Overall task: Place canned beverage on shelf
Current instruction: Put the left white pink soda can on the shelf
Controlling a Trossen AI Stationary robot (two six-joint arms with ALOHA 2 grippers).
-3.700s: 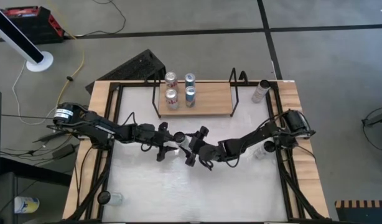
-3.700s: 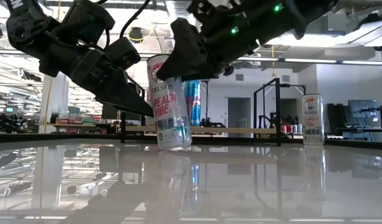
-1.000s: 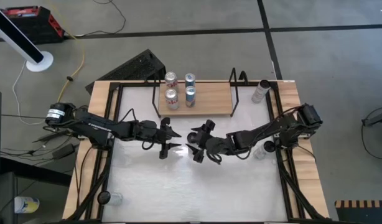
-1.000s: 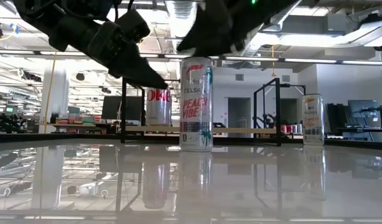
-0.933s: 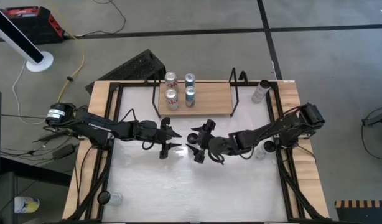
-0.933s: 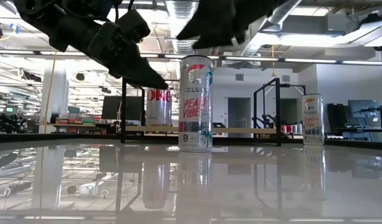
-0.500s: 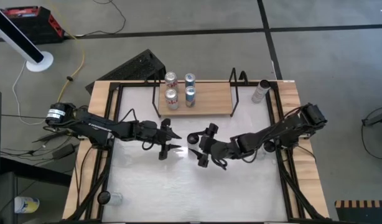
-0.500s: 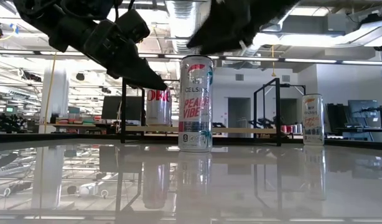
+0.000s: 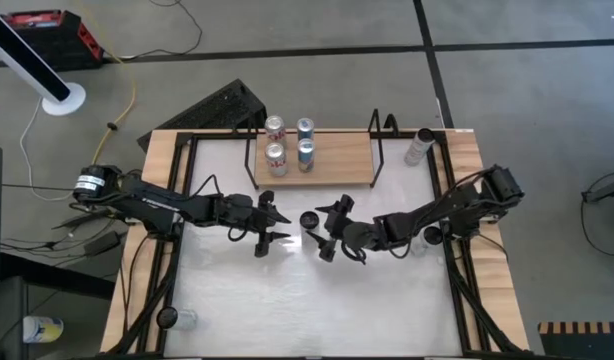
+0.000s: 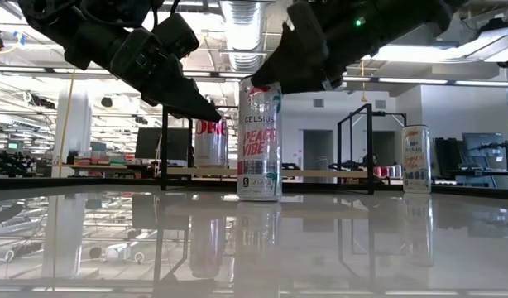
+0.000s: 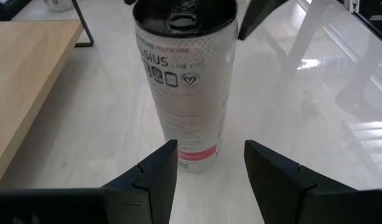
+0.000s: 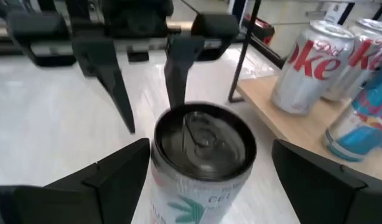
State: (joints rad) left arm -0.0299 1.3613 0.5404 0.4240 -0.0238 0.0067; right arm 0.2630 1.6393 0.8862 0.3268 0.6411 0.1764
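A tall white Celsius can (image 9: 309, 220) stands upright on its base on the white tabletop, in front of the shelf (image 9: 342, 162), a light-wood board with black end rails. My left gripper (image 9: 279, 226) is open and empty just left of the can, its fingers (image 11: 157, 171) slanting down toward the can's upper part. My right gripper (image 9: 327, 229) is open at the can's right. Its fingers stand on either side of the can's top (image 12: 203, 140) with gaps on both sides. In the low view it hangs over the can (image 10: 259, 141).
Several cans, Diet Coke (image 12: 303, 68) and blue ones (image 9: 305, 153), stand on the shelf's left half; its right half is bare. One can (image 9: 419, 146) stands at the far right corner, another (image 9: 419, 243) by the right arm. A can stands near left.
My right gripper has moved up until its open fingers stand around the can's top. The can, tilted before, now stands upright a little further right.
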